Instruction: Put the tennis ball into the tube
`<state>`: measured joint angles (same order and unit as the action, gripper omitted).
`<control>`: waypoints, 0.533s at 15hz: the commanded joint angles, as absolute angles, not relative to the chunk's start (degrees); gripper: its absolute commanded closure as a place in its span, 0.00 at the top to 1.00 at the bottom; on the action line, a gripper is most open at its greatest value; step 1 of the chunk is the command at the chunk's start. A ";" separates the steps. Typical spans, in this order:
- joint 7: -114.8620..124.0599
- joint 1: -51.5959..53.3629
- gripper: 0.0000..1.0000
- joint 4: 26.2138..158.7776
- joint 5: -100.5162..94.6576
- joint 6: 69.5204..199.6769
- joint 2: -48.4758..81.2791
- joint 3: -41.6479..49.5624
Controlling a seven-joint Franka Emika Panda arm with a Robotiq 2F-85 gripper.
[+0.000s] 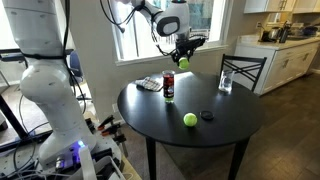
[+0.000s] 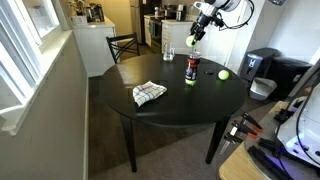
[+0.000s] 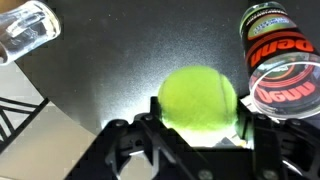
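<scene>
My gripper point(image 1: 183, 53) is shut on a yellow-green tennis ball point(image 1: 184, 62) and holds it in the air above the round black table point(image 1: 230, 125). In the wrist view the ball point(image 3: 198, 98) fills the space between the two fingers point(image 3: 198, 118). The tube point(image 1: 168, 87), with a red and dark label, stands upright on the table, below the gripper and a little to one side. In the wrist view the tube point(image 3: 280, 60) is at the upper right, its open top facing the camera. The other exterior view shows the gripper point(image 2: 194, 33), the held ball point(image 2: 193, 41) and the tube point(image 2: 191, 70) beneath. A second ball point(image 1: 190, 119) lies on the table.
A clear glass point(image 1: 225, 82) stands near the table's far edge, and shows in the wrist view point(image 3: 25, 30). A small black disc point(image 1: 206, 115) lies beside the second ball. A checked cloth point(image 1: 148, 84) lies near the tube. A black chair point(image 1: 243, 68) stands behind the table.
</scene>
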<state>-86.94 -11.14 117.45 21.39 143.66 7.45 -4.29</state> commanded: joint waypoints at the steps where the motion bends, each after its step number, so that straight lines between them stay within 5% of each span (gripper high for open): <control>1: -92.23 -9.45 0.43 120.70 25.10 141.88 4.48 -3.79; 8: -100.01 -6.24 0.43 125.40 27.37 137.62 -0.69 -3.13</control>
